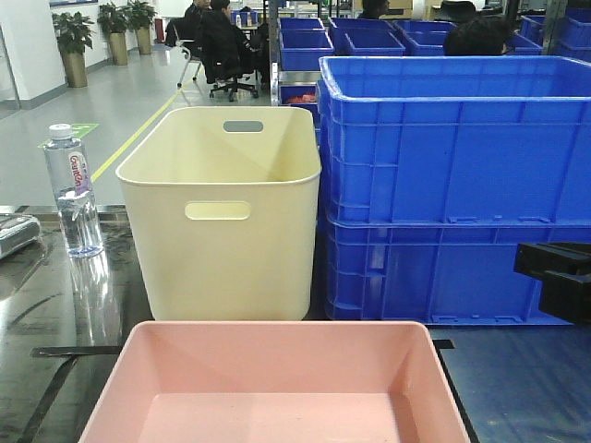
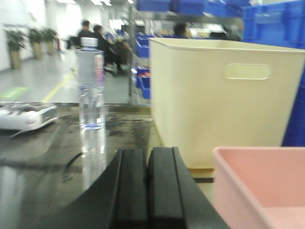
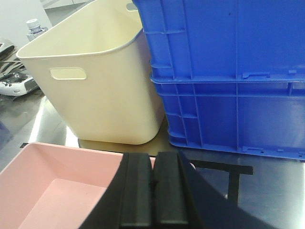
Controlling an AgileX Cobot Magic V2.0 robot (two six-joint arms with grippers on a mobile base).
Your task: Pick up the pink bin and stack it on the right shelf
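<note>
The pink bin (image 1: 277, 383) sits at the near edge of the dark glossy shelf (image 1: 517, 378), in front of the cream bin. It is empty. My left gripper (image 2: 147, 151) is shut and empty, just left of the pink bin's left wall (image 2: 257, 186). My right gripper (image 3: 153, 155) is shut and empty, to the right of the pink bin. The bin's rim runs behind its fingers. The dark shelf with black tape strips (image 3: 276, 186) lies to the right of it. A black part of my right arm (image 1: 559, 277) shows at the right edge of the front view.
A tall cream bin (image 1: 226, 212) with handle slots stands behind the pink bin. Two stacked blue crates (image 1: 457, 194) stand to its right. A water bottle (image 1: 72, 189) and a silver device (image 1: 17, 231) are at the left. People sit far behind.
</note>
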